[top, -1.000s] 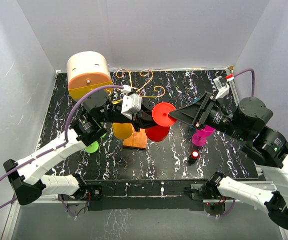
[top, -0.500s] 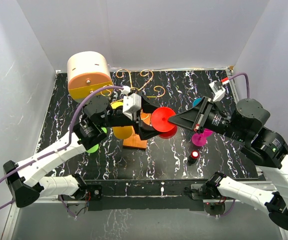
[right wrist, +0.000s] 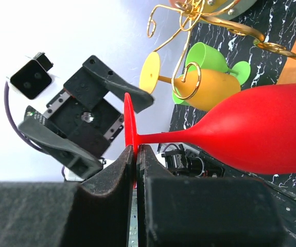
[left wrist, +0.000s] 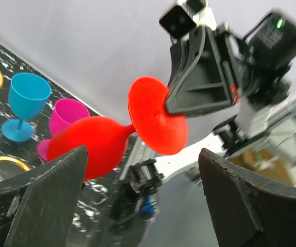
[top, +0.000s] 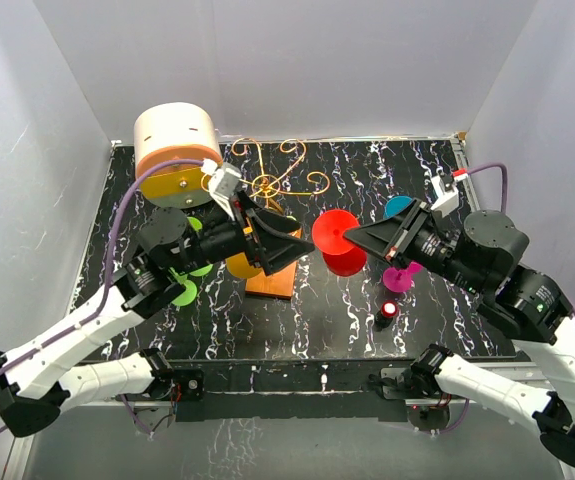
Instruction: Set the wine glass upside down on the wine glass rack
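Handover finishing: the glass is changing arms

The left gripper (top: 297, 240) is now standing spread wide, having just let go and backed off; beside it the wine glass rack (top: 265, 184) is waiting; the red wine glass (top: 337, 240) is hanging upside down in the air just right of it; the right gripper (right wrist: 136, 152), newly pressed together, is pinching the foot's rim; hanging it probably comes next.

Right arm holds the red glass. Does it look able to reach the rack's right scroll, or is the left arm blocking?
Probably yes. The right gripper grips the red wine glass by its foot, and that scroll of the wine glass rack hangs empty. The open left gripper crowds the way.
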Available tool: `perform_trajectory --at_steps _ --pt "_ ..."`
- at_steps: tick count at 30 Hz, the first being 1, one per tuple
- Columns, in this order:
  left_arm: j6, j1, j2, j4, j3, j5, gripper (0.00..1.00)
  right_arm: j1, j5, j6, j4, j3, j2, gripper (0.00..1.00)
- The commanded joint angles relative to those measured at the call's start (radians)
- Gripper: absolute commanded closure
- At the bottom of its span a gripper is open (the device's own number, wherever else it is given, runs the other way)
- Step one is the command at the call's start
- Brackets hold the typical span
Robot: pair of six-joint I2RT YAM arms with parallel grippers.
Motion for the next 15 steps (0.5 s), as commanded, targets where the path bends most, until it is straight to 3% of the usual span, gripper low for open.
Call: perform_trajectory --at_steps 1,8,15 --pt "-0.354 -0.003 -0.051 -0.100 0.027 -0.149 0.12 0.004 0.043 0.009 0.131 -0.052 -0.024 1.00" --pt "-0.607 -0.002 -0.088 -0.116 -0.045 -0.295 0.14 0.004 0.046 0.037 0.208 -0.132 -0.065 1.00" --pt "-0.626 -0.002 -0.019 -0.137 0.019 -0.204 0.22 0.004 0.057 0.053 0.258 -0.179 -0.091 1.00"
